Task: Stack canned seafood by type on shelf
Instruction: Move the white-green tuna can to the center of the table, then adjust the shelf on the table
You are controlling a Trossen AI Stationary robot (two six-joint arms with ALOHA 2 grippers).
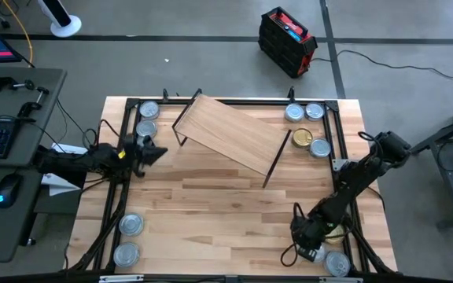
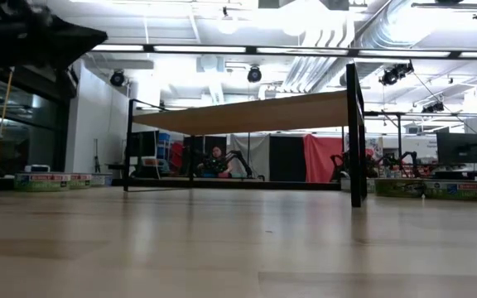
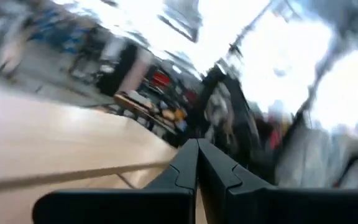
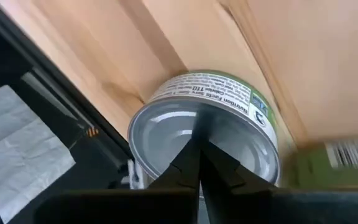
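Canned seafood sits in scattered groups around the table's rim: two tins (image 1: 146,118) at the far left corner, four (image 1: 305,126) near the far right corner, two (image 1: 129,238) at the near left corner, and more tins at the near right corner. None is on the shelf (image 1: 230,135), which stands askew across the far middle of the table (image 1: 211,212), its board bare. The right claw (image 1: 303,234) hangs low at the near right corner with its fingers pressed together, holding nothing; its wrist view shows a green-labelled tin (image 4: 207,134) directly beneath the tips. The left claw (image 1: 152,151) is likewise closed and empty, hovering by the left edge near the far left tins. The work looks barely begun, at the reach for a first tin. Next the right claw would need to spread its fingers, drop around the tin and close before carrying it to the shelf.
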